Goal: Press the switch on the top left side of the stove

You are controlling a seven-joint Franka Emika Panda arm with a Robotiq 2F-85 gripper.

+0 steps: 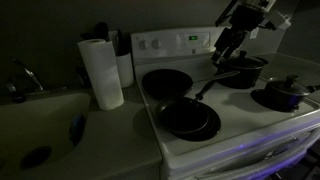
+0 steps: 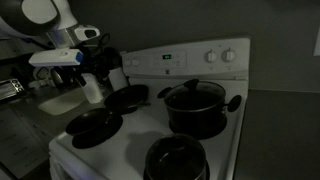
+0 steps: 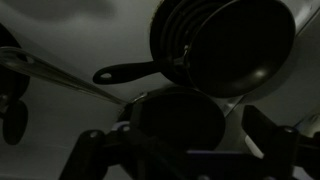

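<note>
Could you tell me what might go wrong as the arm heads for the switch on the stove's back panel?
The gripper hangs over crowded cookware; moving toward the back panel, it could clip the skillet or the lidded pot. The knobs sit close together on that panel, so a neighbouring control might get hit. The scene is dim, so small controls are hard to tell apart.

Exterior views face the stove (image 1: 165, 45) (image 2: 185, 70) from opposite corners; wrist looks down.
</note>
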